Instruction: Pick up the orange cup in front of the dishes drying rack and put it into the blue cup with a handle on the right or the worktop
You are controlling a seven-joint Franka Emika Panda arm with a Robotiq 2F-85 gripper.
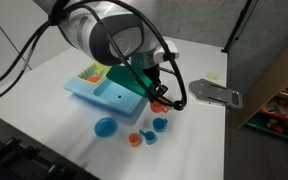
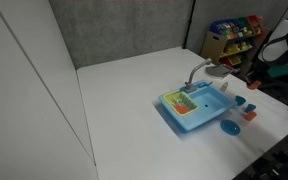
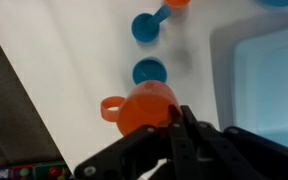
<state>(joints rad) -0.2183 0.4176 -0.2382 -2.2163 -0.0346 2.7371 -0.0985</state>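
My gripper (image 3: 174,116) is shut on the rim of the orange cup (image 3: 146,108), which has a ring handle on its left side in the wrist view. In an exterior view the gripper (image 1: 156,95) holds the orange cup (image 1: 159,103) well above the white worktop (image 1: 194,140), beside the corner of the light-blue sink set (image 1: 102,92). The blue cup (image 3: 149,71) stands open side up just beyond the orange cup; it also shows in an exterior view (image 1: 160,124). Its handle does not show in the wrist view. The yellow-green drying rack (image 1: 89,72) sits on the sink set's far end.
A flat blue plate (image 1: 105,127) and a small orange piece with a blue bit (image 1: 136,139) lie on the worktop near the blue cup. A grey flat object (image 1: 212,93) lies behind. The sink set (image 2: 189,112) and plate (image 2: 230,126) sit near the table edge.
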